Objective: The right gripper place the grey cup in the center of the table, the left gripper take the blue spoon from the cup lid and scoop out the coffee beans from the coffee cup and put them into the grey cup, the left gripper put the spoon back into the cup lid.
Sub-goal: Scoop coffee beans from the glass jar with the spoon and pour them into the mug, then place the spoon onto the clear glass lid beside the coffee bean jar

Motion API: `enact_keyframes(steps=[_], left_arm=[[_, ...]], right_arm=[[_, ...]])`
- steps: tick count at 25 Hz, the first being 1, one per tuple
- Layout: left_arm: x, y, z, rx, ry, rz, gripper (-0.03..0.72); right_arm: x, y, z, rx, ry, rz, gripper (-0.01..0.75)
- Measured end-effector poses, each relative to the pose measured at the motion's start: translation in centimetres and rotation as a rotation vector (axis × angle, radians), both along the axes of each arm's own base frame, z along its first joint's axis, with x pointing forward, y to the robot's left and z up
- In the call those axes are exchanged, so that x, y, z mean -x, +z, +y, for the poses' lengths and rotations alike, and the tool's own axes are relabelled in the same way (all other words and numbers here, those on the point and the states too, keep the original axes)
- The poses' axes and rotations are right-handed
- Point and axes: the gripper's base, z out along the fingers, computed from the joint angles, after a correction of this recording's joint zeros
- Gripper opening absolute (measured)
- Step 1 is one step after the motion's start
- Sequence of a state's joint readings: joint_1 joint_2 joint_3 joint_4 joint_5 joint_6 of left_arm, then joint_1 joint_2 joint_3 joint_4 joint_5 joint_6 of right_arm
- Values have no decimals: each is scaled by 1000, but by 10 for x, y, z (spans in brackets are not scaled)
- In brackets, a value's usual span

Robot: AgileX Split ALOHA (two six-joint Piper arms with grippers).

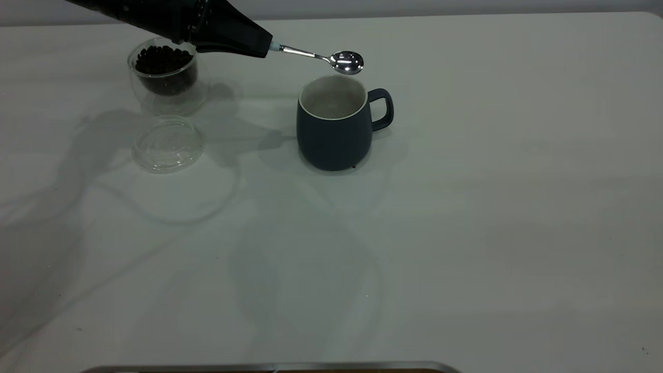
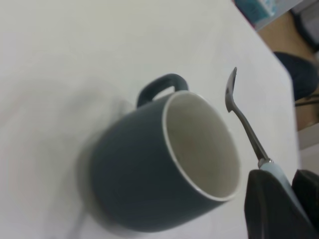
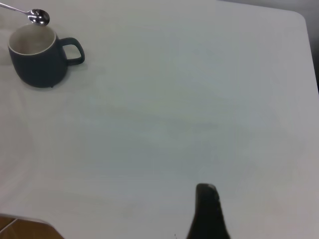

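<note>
The grey cup (image 1: 334,129) (image 2: 139,169) (image 3: 37,59) stands upright near the middle of the table (image 1: 466,207), its handle pointing right in the exterior view. Its white inside shows no beans. My left gripper (image 1: 265,46) (image 2: 286,184) is shut on the blue spoon (image 1: 316,55) (image 2: 244,124) (image 3: 39,16) by its pale handle. The shiny bowl hangs just above the cup's far rim and looks bare. At the back left stands the coffee cup (image 1: 166,72) with the coffee beans (image 1: 161,58) in it. The cup lid (image 1: 168,143) lies bare in front of it. My right gripper (image 3: 207,211) hovers over bare table, far from the cup.
A metal-edged strip (image 1: 269,368) runs along the table's near edge. The table's rounded corner (image 3: 299,17) lies off to one side of the right arm. Beyond the table edge, the left wrist view shows floor and a dark object (image 2: 301,74).
</note>
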State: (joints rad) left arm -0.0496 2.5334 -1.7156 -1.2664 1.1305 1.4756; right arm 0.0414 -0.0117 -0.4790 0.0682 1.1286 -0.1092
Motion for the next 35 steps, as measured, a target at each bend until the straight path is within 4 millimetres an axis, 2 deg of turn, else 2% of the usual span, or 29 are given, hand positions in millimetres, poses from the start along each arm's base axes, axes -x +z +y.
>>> enact_keyframes(steps=[4, 7, 12, 15, 23, 26, 29, 35], left_arm=[[-1, 0, 0, -3, -6, -43, 120], [-1, 2, 5, 23, 36, 57, 120], [-4, 2, 42, -16, 189, 306, 120], [-2, 6, 63, -99, 216, 367, 120], [4, 47, 93, -278, 250, 380, 120], [6, 55, 107, -314, 295, 406, 120], [8, 54, 121, -312, 338, 441, 120], [25, 39, 150, -295, 381, 508, 120]], right_arm=[[0, 0, 0, 0, 0, 0, 590], [0, 0, 0, 0, 0, 0, 590], [0, 0, 0, 0, 0, 0, 590], [0, 0, 0, 0, 0, 0, 590], [0, 0, 0, 0, 0, 0, 590], [0, 0, 0, 0, 0, 0, 590], [0, 0, 0, 0, 0, 0, 590], [0, 0, 0, 0, 0, 0, 590]])
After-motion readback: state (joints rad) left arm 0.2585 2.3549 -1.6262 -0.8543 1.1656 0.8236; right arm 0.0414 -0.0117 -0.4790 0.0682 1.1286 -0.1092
